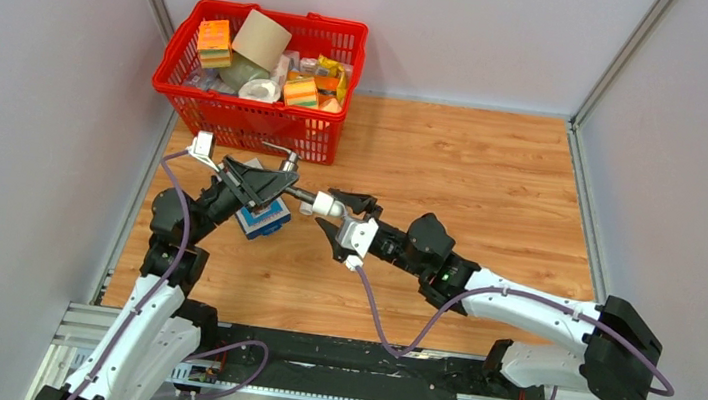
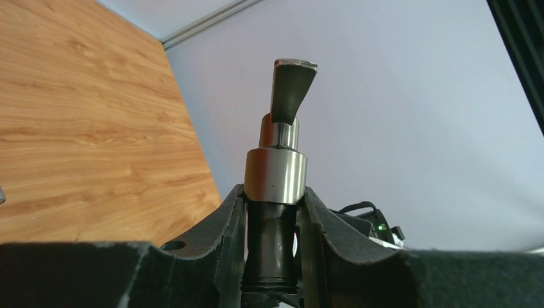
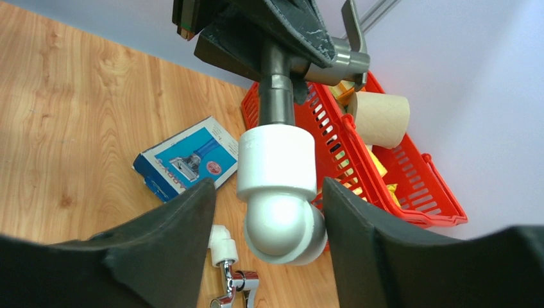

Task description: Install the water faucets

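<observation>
As left jaws clamp it, dark faucet [image 3: 277,90] crosswise, elbow [image 3: 276,173] rightward.

The back part of the desk's right half, out to its far right corner, is bare wood, free for passing. The red basket [image 1: 258,78], heaped above its rim, fills the far left corner. In front of it the left gripper [image 1: 286,189] and right gripper [image 1: 332,211] meet around the dark faucet [image 2: 276,173] and its white elbow [image 3: 276,186], barring the middle. On the desk below them lie the blue-and-white box [image 1: 262,222] and the chrome faucet [image 3: 232,279]. Walls close three edges.
</observation>
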Motion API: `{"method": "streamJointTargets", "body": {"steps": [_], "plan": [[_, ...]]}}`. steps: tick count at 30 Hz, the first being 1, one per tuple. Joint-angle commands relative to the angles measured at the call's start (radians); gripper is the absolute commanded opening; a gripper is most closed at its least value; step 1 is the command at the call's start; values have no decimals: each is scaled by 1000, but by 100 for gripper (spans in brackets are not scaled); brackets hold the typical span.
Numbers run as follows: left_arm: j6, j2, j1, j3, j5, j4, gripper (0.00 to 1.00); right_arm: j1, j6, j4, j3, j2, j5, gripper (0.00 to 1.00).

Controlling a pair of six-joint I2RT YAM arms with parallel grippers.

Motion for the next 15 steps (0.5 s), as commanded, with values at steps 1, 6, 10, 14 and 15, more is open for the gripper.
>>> {"method": "streamJointTargets", "body": {"steps": [1, 6, 10, 14, 15], "plan": [[-49, -5, -4, 55, 6, 158, 0, -29, 111, -5, 34, 8, -81, 42], [0, 2, -4, 36, 8, 310, 0, -109, 351, -23, 89, -3, -266, 9], [104, 8, -4, -37, -20, 523, 0, -222, 763, -29, 191, 43, -423, 0], [256, 24, -4, -91, -18, 727, 0, -308, 1095, -152, 308, 109, -440, 1], [317, 31, -4, -99, -9, 760, 0, -322, 1175, -205, 343, 129, -437, 1]]}}
